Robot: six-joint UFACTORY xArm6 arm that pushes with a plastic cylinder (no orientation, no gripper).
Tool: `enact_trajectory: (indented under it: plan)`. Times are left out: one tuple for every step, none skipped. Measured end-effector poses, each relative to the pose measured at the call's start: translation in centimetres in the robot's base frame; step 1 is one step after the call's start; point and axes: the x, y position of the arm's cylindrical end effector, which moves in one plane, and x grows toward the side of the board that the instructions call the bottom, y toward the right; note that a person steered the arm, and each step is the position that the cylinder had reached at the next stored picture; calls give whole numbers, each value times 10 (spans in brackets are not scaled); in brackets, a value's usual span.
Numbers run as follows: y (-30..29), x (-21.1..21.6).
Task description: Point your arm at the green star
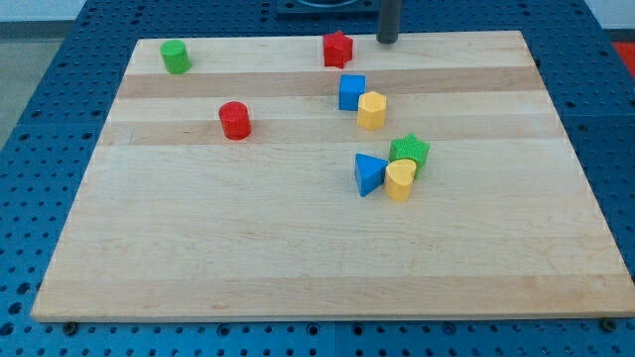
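Observation:
The green star [411,151] lies right of the board's middle, touching a yellow block [401,180] just below it and close to a blue triangle [369,174] at its lower left. My tip [387,41] is at the view's top edge of the board, well above the green star and just right of a red star [337,49]. The rod comes down from the view's top.
A blue cube [351,91] and a yellow hexagon block [372,110] sit together between my tip and the green star. A red cylinder [235,120] stands left of centre. A green cylinder [176,57] is at the top left. The wooden board [198,258] rests on a blue pegboard table.

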Motion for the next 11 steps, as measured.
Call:
enact_trajectory:
  plan:
    - [-9, 0]
    - [-16, 0]
    - [-20, 0]
    - [-25, 1]
    - [-28, 8]
    - [-28, 11]
    - [-29, 11]
    - [-30, 12]
    - [-33, 15]
    - [-35, 19]
    - [-38, 21]
